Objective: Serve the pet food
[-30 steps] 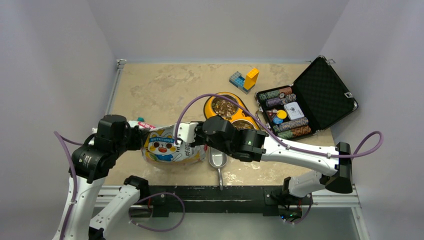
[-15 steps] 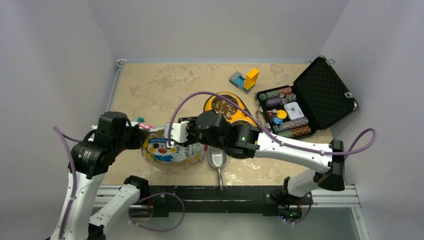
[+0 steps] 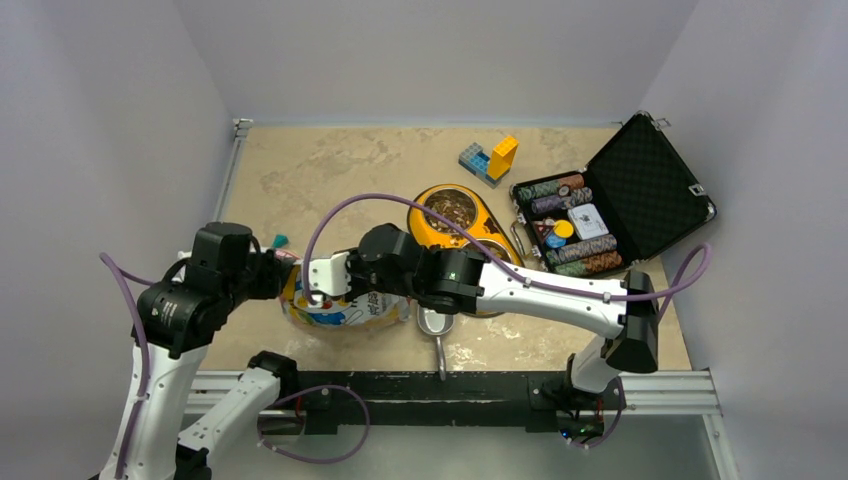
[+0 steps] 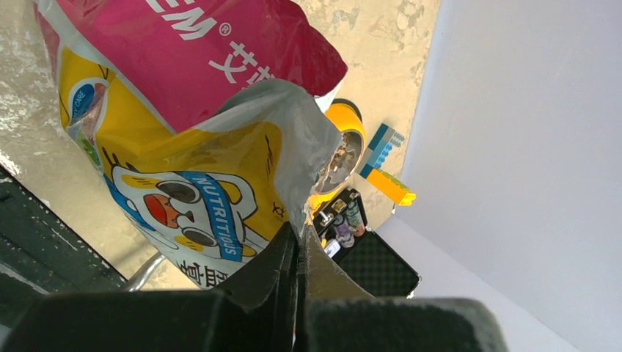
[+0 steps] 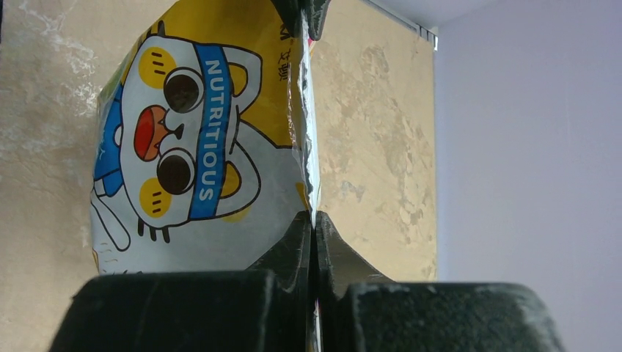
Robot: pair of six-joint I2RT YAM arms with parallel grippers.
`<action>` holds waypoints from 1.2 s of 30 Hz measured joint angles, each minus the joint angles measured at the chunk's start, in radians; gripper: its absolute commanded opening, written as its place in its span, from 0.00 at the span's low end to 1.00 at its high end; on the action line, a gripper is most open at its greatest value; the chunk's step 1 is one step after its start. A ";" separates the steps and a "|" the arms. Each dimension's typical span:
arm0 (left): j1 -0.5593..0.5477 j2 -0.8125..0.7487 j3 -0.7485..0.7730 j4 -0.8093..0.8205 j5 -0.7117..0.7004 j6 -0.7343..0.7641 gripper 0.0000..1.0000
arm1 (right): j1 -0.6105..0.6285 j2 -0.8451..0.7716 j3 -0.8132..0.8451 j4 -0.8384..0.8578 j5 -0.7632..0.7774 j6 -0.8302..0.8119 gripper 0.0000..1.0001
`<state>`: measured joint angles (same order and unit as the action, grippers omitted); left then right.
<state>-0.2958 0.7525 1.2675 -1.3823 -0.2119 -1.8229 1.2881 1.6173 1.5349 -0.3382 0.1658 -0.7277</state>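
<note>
Yellow pet-food bag (image 3: 350, 308), at eight o'clock on the table (image 3: 320, 180), is pinched tight between my left hand (image 4: 299, 236) and right hand (image 5: 314, 221).

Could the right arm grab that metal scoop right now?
Probably not yet: its gripper is shut on the bag edge. The scoop lies free just beneath that arm, but it must let go first.

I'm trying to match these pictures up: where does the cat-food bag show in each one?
Top external: pet food bag sits lower left of centre.
Left wrist: the bag fills the left half.
Right wrist: the bag fills the upper left-centre.
Shared landmark: the cartoon cat printed on it.
</note>
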 measured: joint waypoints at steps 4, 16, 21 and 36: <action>0.000 -0.005 0.002 0.002 -0.039 0.001 0.21 | 0.001 -0.017 -0.032 0.025 0.003 -0.003 0.00; 0.000 -0.013 0.004 -0.010 -0.126 0.010 0.00 | 0.002 -0.052 -0.093 0.078 -0.001 -0.005 0.04; -0.002 0.039 0.072 -0.090 -0.133 0.010 0.00 | 0.009 -0.075 -0.126 0.105 0.023 0.005 0.24; -0.008 0.019 0.077 -0.095 -0.131 0.015 0.14 | 0.001 -0.142 -0.216 0.157 0.055 0.060 0.00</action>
<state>-0.3042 0.7712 1.3441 -1.4776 -0.3428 -1.8080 1.2892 1.4757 1.3193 -0.1814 0.2203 -0.6682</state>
